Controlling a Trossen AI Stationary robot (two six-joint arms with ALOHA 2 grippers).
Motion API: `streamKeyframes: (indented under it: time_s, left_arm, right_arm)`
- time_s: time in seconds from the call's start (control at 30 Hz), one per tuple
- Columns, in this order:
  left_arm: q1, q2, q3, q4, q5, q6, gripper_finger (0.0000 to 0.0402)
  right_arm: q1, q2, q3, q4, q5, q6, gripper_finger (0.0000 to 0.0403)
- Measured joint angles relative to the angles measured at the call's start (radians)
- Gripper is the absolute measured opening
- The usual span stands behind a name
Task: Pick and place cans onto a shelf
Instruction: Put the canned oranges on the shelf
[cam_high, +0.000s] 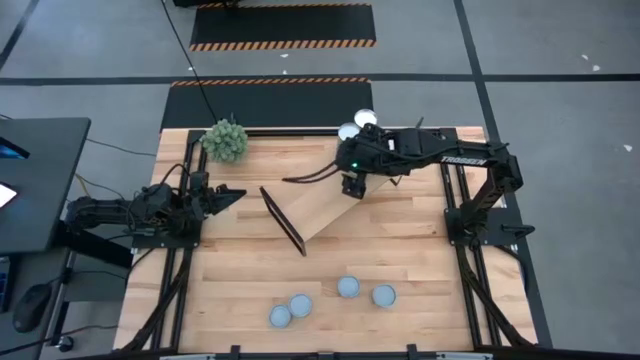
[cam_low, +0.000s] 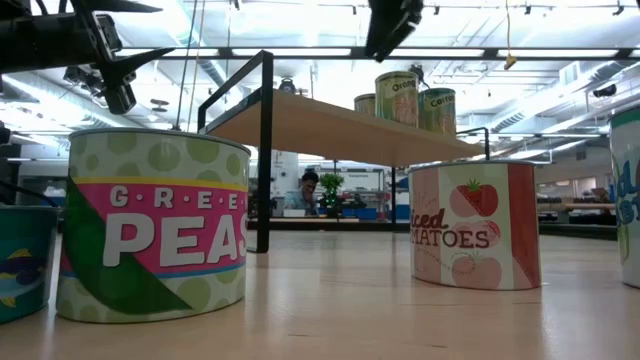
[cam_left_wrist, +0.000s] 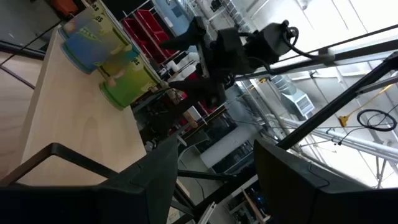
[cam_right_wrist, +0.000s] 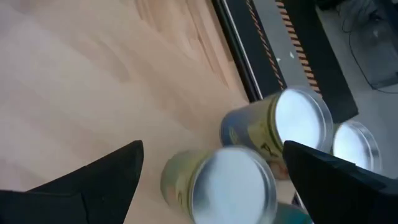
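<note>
Four cans (cam_high: 325, 298) are seen on the table (cam_high: 400, 240) from above; the left gripper (cam_high: 228, 197) waits. Low down, three cans (cam_low: 410, 98) are already placed on the shelf (cam_low: 340, 128). At the wrist, the right gripper (cam_right_wrist: 211, 171) is spread, empty, above them.

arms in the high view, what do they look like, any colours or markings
Both arms are black, jointed metal. The right arm has white lettering along its upper link, a small green light near the wrist and a thin dark cable trailing off it. The left arm shows no markings. Each tool ends in two dark wedge-shaped fingers.
</note>
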Motion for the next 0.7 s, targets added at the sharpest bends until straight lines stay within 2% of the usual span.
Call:
streamKeyframes:
  time_s: [0.1, 0.3, 0.7]
  left_arm:
    - [0.000, 0.000, 0.000, 0.005, 0.000, 0.001, 0.0215]
    - [0.000, 0.000, 0.000, 0.013, 0.000, 0.001, 0.0215]
    - [0.000, 0.000, 0.000, 0.015, 0.000, 0.001, 0.0215]
  right_arm:
    - [-0.002, 0.025, 0.000, -0.031, 0.016, -0.018, 0.0392]
    - [-0.002, 0.052, 0.000, -0.082, 0.123, -0.026, 0.0392]
    - [-0.047, 0.058, -0.001, -0.174, 0.163, 0.026, 0.0391]
